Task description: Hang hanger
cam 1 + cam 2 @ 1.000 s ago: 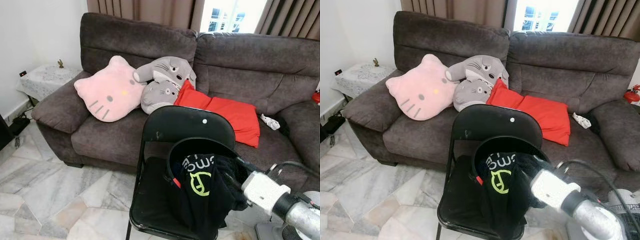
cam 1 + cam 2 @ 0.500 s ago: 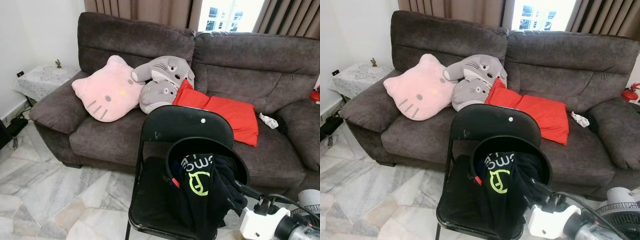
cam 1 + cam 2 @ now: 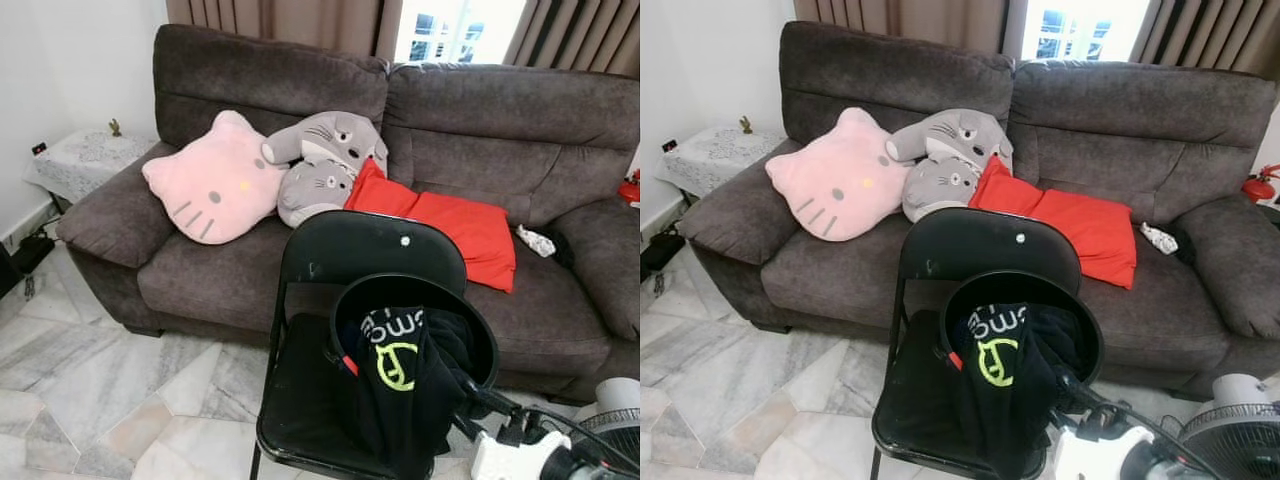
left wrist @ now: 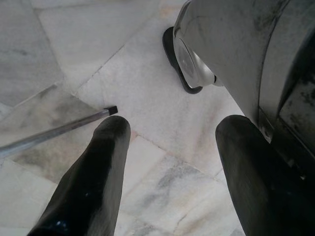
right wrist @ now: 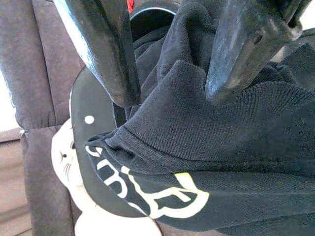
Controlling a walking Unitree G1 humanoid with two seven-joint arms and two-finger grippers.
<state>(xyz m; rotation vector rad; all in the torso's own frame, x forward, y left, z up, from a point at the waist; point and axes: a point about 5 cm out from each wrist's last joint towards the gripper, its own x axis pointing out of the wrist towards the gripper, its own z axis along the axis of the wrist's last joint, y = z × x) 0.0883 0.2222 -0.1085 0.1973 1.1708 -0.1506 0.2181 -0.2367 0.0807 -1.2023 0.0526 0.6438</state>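
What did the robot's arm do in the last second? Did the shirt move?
The right gripper dropped lower and pulled back toward the robot, its fingers open at the black shirt without gripping it. The shirt's right side dropped; the basket, chair and sofa cushions stayed put.

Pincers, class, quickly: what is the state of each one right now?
Left pincer: open, holding nothing, above the marble floor.
Right pincer: open, fingers straddling a fold of the black garment, not clamped on it.
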